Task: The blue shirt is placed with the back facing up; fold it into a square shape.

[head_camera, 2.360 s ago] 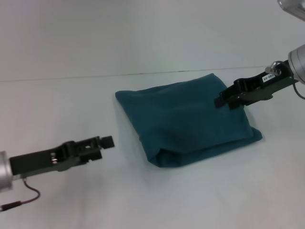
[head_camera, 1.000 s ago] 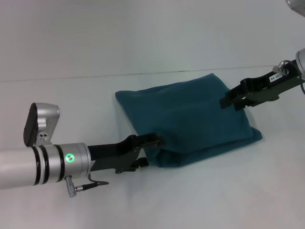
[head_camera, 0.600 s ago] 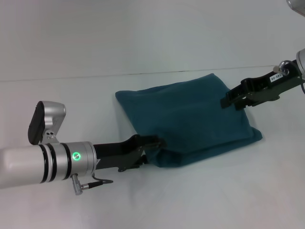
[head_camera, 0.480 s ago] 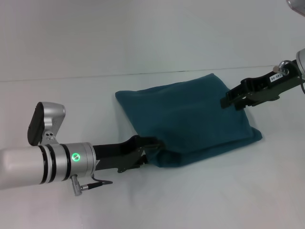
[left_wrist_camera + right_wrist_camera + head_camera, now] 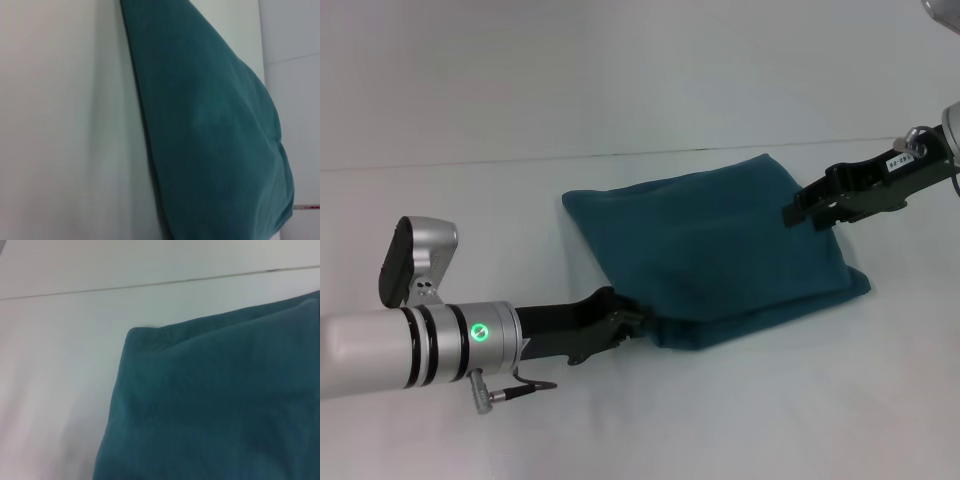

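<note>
The blue shirt (image 5: 715, 250) lies folded into a rough square in the middle of the white table, plain side up. My left gripper (image 5: 638, 319) is low at the shirt's near left corner, with its fingers drawn together on the folded edge. Over the shirt's far right edge my right gripper (image 5: 802, 214) hovers open, holding nothing. The left wrist view shows the blue shirt (image 5: 210, 125) as a long plain fold, and the right wrist view shows a corner of the blue shirt (image 5: 215, 405). Neither wrist view shows any fingers.
The white table (image 5: 770, 420) runs to a far edge line (image 5: 470, 160), with a pale wall behind it. A cable plug (image 5: 505, 390) hangs under my left wrist, just above the table.
My left arm swung in from the near left to the shirt's near corner. Its fingers came together there and the corner fold shifted slightly. The right gripper drew back a little to the right, then held still.
</note>
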